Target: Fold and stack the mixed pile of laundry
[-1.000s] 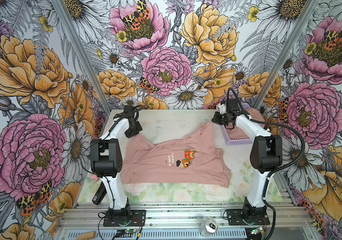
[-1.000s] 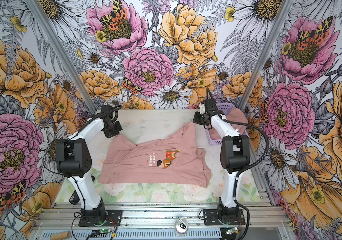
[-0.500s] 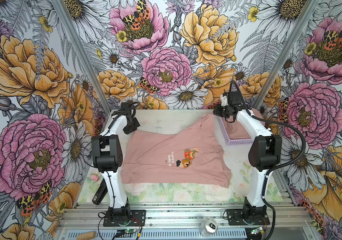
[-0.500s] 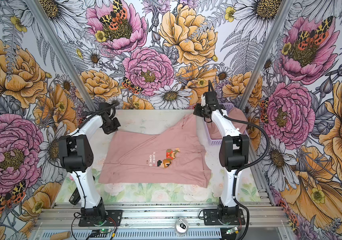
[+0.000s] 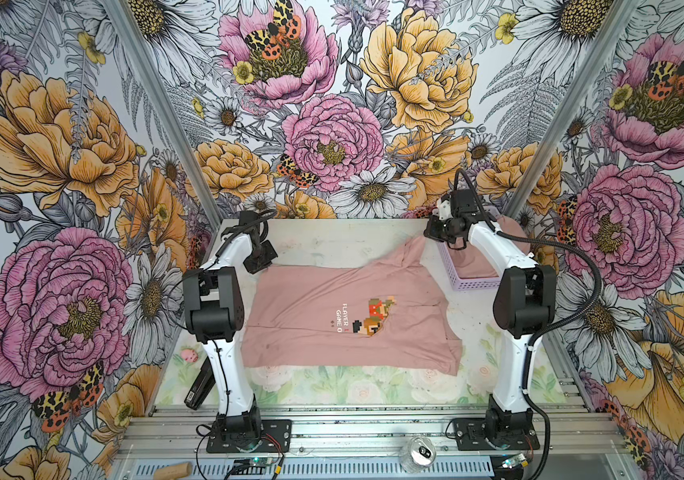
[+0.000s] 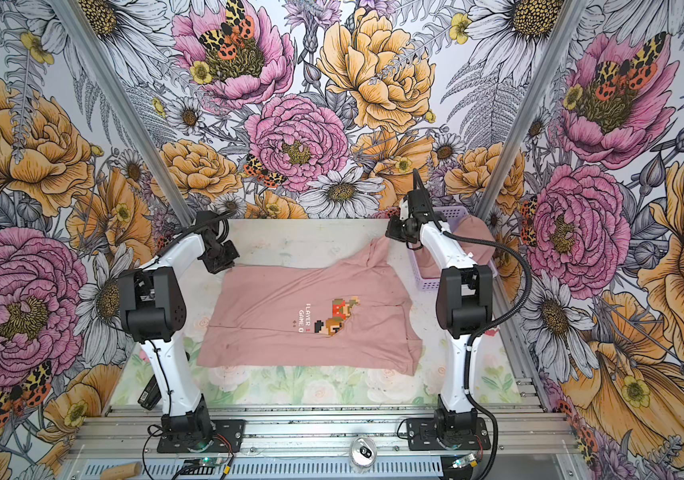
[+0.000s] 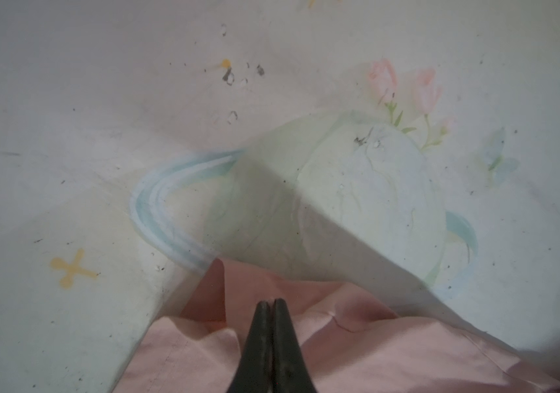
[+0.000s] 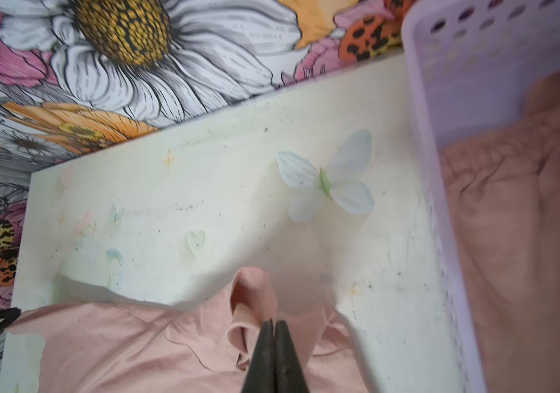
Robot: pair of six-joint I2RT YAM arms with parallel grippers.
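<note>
The pink T-shirt [image 5: 315,299] [image 6: 273,299] with its pixel figure lies spread on the table in both top views. My left gripper [image 5: 263,264] [image 7: 272,301] is shut on the shirt's far left corner [image 7: 373,357], low at the table. Shut on the far right corner, my right gripper [image 5: 426,237] [image 8: 274,321] holds that corner [image 8: 254,299] bunched and raised a little. Plain pink shorts [image 5: 477,259] [image 8: 526,204] lie in the lavender basket [image 5: 477,285] [image 8: 441,170] just right of the right gripper.
The floral back wall stands close behind both grippers. A drinks can [image 5: 419,451] stands on the front rail, and a black device [image 5: 201,384] leans at the table's front left. A wooden piece [image 5: 172,471] lies at the front.
Both grippers kept hold of the shirt's far corners. The crumpled left side of the shirt is now drawn out flat.
</note>
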